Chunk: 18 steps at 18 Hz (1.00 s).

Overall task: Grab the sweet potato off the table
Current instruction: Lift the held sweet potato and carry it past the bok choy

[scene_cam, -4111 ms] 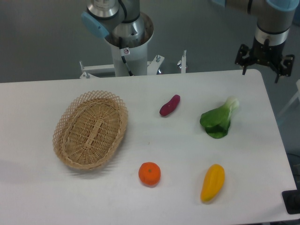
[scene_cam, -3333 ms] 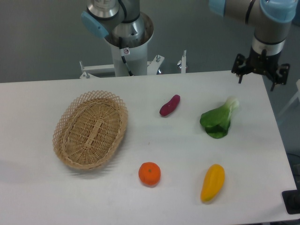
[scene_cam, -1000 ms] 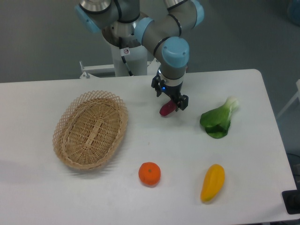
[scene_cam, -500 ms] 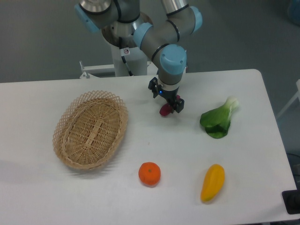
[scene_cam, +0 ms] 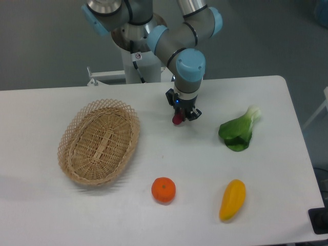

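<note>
- The sweet potato point(scene_cam: 177, 120) shows only as a small dark magenta tip, mostly hidden under the tool point(scene_cam: 183, 114)
- It sits toward the far middle of the white desk point(scene_cam: 169, 215), right of the wicker basket point(scene_cam: 99, 142)
- The tool's fingers are drawn in close around the sweet potato, apparently gripping it

One basket point(scene_cam: 99, 141), one orange point(scene_cam: 163, 189), one yellow fruit point(scene_cam: 232, 199), one bok choy point(scene_cam: 238, 131), one sweet potato point(scene_cam: 177, 120).
</note>
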Tool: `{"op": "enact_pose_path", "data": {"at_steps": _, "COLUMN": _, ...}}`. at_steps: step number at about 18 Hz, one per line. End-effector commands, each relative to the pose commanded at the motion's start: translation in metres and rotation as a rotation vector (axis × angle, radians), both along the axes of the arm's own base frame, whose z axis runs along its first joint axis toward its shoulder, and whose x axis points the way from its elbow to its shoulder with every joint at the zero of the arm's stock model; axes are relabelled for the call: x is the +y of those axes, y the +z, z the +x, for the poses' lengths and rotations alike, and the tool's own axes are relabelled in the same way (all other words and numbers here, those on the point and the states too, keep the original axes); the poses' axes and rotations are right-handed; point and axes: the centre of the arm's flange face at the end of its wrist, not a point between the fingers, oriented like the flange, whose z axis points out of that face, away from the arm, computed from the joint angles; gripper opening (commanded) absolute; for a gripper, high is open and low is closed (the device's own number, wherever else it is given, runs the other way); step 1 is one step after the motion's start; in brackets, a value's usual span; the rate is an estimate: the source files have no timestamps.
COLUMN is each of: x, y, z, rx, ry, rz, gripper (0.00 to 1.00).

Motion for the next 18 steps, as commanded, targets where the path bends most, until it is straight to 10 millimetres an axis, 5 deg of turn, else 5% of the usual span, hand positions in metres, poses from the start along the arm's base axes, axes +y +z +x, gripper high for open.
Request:
{"op": "enact_pose_path", "data": {"at_steps": 4, "x": 0.004, "y": 0.008, "z": -0.009, "rx": 0.019, "ry": 0.0, "rz": 0.011, "gripper": 0.14}}
{"op": "enact_pose_path", "data": {"at_steps": 7, "x": 0.012, "y": 0.034, "z": -0.031, "rx": 0.077, "ry": 0.006, "rz": 0.043, "gripper": 0.14}}
{"op": "enact_pose_path", "data": {"at_steps": 14, "x": 0.01, "y": 0.144, "z": -0.128, "rx": 0.267, "ry": 0.096, "rz": 0.135, "gripper": 0.14}}
{"op": "enact_pose_path", "data": {"at_steps": 18, "x": 0.007, "y": 0.202, "z": -0.162, "rx": 0.3, "ry": 0.129, "rz": 0.18, "gripper": 0.14}}
